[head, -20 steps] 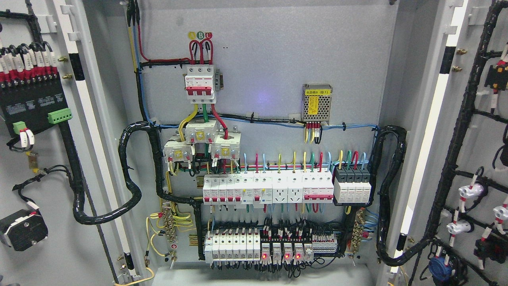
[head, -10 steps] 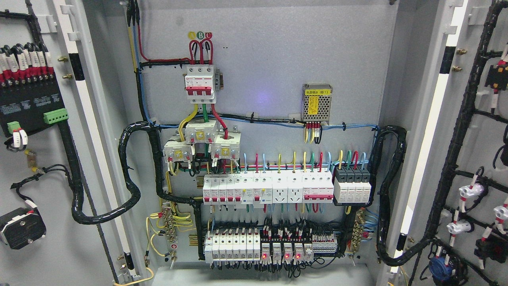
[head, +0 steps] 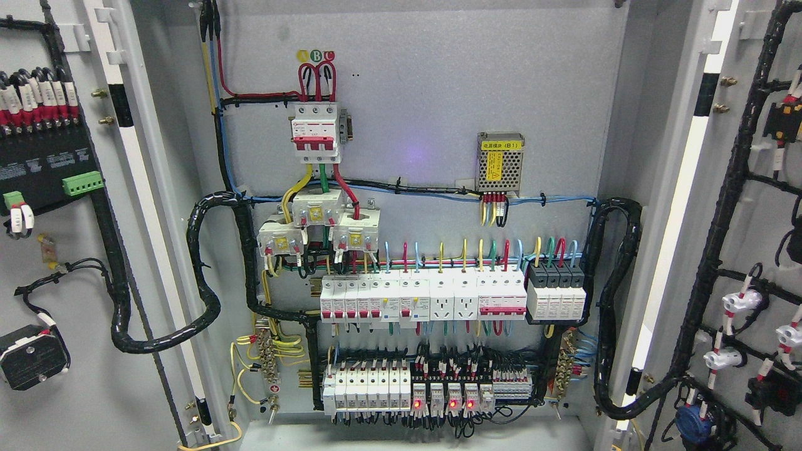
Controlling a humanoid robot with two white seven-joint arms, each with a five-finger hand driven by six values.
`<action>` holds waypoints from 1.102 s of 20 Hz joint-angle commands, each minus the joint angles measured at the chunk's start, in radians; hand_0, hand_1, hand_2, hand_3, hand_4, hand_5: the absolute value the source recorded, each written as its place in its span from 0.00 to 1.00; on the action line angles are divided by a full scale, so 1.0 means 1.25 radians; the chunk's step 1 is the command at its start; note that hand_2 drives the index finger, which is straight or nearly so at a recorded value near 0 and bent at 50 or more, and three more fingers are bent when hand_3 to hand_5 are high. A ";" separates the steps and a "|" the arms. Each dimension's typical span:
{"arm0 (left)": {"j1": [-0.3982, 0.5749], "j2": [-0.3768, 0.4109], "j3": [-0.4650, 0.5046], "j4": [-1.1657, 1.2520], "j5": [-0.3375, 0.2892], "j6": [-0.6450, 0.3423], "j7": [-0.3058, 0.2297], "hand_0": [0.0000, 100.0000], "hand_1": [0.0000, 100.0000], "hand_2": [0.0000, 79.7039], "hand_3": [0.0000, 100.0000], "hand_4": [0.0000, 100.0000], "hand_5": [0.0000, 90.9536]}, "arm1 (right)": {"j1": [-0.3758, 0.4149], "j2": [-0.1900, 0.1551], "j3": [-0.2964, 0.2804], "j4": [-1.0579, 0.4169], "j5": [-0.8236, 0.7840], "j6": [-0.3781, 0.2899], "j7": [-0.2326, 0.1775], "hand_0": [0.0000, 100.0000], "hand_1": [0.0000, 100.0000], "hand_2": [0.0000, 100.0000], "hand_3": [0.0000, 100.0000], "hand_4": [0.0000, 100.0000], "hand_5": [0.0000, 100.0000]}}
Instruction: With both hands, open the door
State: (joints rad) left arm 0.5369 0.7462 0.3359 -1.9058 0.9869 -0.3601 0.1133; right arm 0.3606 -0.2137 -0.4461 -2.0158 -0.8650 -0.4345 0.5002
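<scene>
Grey steel electrical cabinet (head: 426, 100) fills the head view, both doors swung wide open. Left grey door (head: 69, 275) stands at the frame's left, inner face toward the camera; right grey door (head: 761, 250) likewise at the frame's right. Neither robot hand shows anywhere, so no telling whether fingers are released or clenched.

Left door's inner face carries a black terminal module w/ red-and-white ferruled wires and green plugs (head: 47, 150) up top, plus a black square unit (head: 31, 357) low down. A black spiral-wrapped cable loom (head: 200, 275) loops from that door into the cabinet. Right door's inner face holds a black wrapped harness (head: 727, 188) running top to bottom, w/ white lamp-holder backs (head: 739, 304) and a blue round part (head: 694, 423) near the bottom.

Inside, on the grey backplate: white three-pole main breaker w/ red levers (head: 316, 133) at upper centre, red wires rising to yellow, green, red A-B-C tags above it. To its right, apart, a small perforated metal power supply w/ yellow label (head: 499, 161). Below the breaker, three white current-transformer blocks (head: 318, 227). Next row down: white breakers and sockets on a rail (head: 423, 299), black-topped modules (head: 556, 291) just beside at the right end. Bottom row: white breakers and relays (head: 426, 388), three red indicator lights lit.
</scene>
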 commanded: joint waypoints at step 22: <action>0.036 0.006 0.016 -0.006 0.022 -0.002 0.000 0.00 0.00 0.00 0.00 0.00 0.00 | 0.063 -0.140 0.383 0.098 0.140 -0.016 0.011 0.19 0.00 0.00 0.00 0.00 0.00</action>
State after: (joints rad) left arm 0.5575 0.7520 0.3564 -1.8886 1.0073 -0.3637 0.1134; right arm 0.4232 -0.3492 -0.1619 -1.9962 -0.7839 -0.4530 0.5132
